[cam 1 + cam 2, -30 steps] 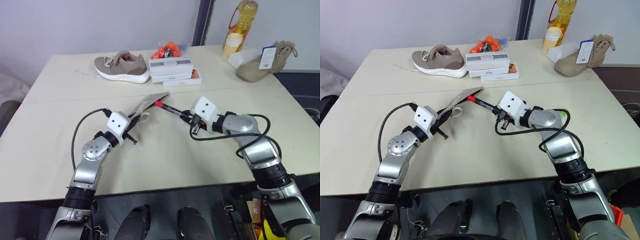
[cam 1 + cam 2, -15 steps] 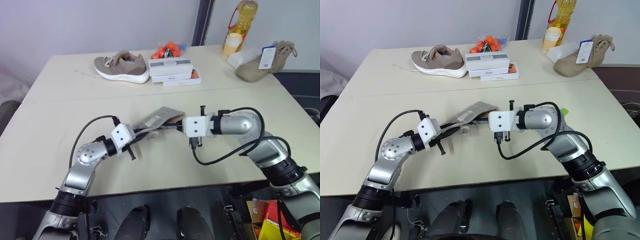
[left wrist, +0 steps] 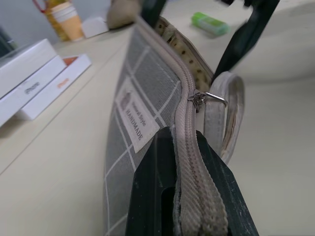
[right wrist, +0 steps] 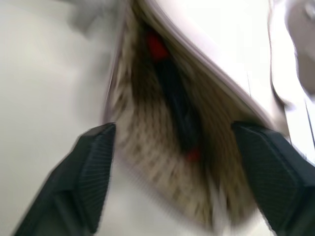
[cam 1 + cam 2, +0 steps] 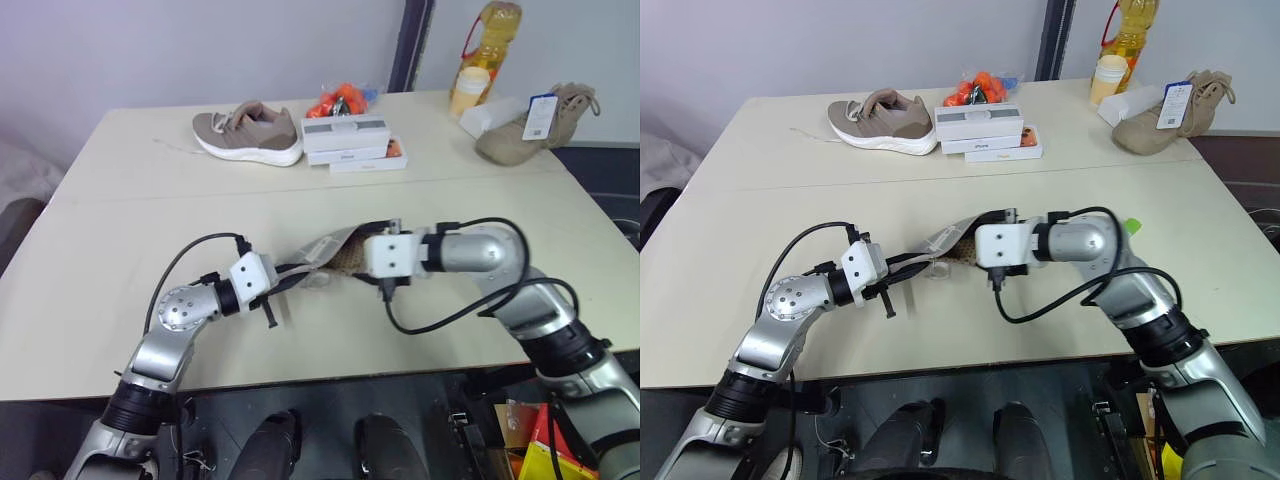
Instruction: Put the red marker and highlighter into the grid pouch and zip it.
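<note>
1. Right wrist view: the marker [image 4: 170, 83] lies inside the open pouch [image 4: 147, 147], red tip and dark barrel against the dotted lining. The right claw [image 4: 172, 162] has its fingers spread wide with nothing between them, at the pouch mouth.
2. Left wrist view: the left claw [image 3: 189, 196] is clamped on the zipped end of the pouch [image 3: 142, 98], holding it on edge above the surface [image 3: 59, 167]. The pull loop [image 3: 224, 113] hangs just beside the slider.
3. The highlighter [image 3: 210, 23] lies on the surface, beyond the pouch and right of the right arm; it is not yet in.
4. Risk: the pouch is held by one end only. If the left claw tilts or sags, the mouth could dip and the marker slide out, since nothing closes the opening.
5. Risk: as the right claw pulls away, a spread finger could catch the lip or lining and drag the pouch, loosening the left grip on the thin zipper edge.
6. Risk: the mouth may fall flat once the right claw leaves, making the chunky highlighter hard to push in.
7. Risk: the highlighter is round and may roll off when nudged.
8. Risk: zipping needs the loop; it is small and floppy, easy to miss.
</note>
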Controlling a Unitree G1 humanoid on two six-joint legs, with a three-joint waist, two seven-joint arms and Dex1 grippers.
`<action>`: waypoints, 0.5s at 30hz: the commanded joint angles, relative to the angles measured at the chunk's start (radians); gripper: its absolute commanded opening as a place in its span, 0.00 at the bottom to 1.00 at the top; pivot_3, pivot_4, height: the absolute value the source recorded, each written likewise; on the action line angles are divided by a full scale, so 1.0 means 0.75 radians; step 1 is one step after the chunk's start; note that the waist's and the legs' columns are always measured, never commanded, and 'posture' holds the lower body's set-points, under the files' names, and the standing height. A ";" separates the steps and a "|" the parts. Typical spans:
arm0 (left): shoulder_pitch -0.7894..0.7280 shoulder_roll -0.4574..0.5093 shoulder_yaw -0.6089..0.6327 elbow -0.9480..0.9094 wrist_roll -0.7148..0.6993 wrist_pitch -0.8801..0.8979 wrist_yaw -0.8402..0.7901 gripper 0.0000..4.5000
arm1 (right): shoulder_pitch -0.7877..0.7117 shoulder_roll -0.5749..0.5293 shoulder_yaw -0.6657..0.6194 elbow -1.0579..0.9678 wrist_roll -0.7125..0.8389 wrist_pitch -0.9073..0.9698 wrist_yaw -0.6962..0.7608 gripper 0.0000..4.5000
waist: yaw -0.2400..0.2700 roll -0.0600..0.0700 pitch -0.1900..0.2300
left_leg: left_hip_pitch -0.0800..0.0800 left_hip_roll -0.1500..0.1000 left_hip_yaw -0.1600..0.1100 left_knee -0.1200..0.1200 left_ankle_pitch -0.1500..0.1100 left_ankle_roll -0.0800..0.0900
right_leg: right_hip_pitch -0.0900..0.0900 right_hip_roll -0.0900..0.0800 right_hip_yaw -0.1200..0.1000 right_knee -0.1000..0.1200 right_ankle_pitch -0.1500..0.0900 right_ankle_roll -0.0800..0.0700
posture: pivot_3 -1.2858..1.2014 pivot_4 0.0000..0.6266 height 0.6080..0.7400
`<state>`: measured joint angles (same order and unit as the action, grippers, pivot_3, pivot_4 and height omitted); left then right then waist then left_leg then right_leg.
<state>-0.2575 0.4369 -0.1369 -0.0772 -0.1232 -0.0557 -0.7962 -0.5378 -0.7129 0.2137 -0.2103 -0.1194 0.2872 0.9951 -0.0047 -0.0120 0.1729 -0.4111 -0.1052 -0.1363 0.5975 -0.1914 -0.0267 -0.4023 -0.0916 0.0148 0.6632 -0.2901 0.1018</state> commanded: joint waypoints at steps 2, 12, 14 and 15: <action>-0.028 -0.061 0.024 0.043 0.078 -0.015 0.169 0.00 | 0.070 0.029 -0.300 -0.020 0.128 0.271 -0.170 0.85 | 0.006 0.000 0.000 | 0.000 0.000 0.000 0.001 0.000 0.000 | 0.000 0.000 0.000 0.000 0.000 0.000 | 0.52 0.24 1.00; -0.112 -0.192 -0.012 0.190 0.147 -0.012 0.317 0.00 | 0.025 0.326 -0.757 0.141 0.128 0.988 -0.863 0.99 | 0.012 0.000 0.000 | 0.001 0.000 0.001 0.001 0.000 0.000 | -0.001 0.000 0.001 0.002 0.000 0.000 | 0.52 0.24 1.00; -0.121 -0.206 -0.023 0.201 0.148 -0.020 0.314 0.00 | 0.000 0.411 -0.816 0.134 0.121 1.087 -0.981 0.99 | 0.010 0.000 0.000 | 0.001 0.000 0.001 0.001 0.000 0.000 | -0.001 0.001 0.001 0.002 0.000 0.000 | 0.52 0.24 1.00; -0.123 -0.210 -0.027 0.203 0.148 -0.023 0.312 0.00 | -0.002 0.431 -0.818 0.127 0.109 1.117 -1.023 0.99 | 0.010 0.000 0.000 | 0.001 0.000 0.002 0.001 0.000 0.000 | -0.001 0.001 0.001 0.003 0.000 0.000 | 0.52 0.24 1.00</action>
<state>-0.3305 0.2811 -0.1540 0.0842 -0.0111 -0.0562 -0.5665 -0.5072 -0.3960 -0.3680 -0.0831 -0.0269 1.0854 0.2916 0.0029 -0.0117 0.1726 -0.4106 -0.1051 -0.1351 0.5979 -0.1911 -0.0267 -0.4034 -0.0911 0.0157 0.6653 -0.2899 0.1017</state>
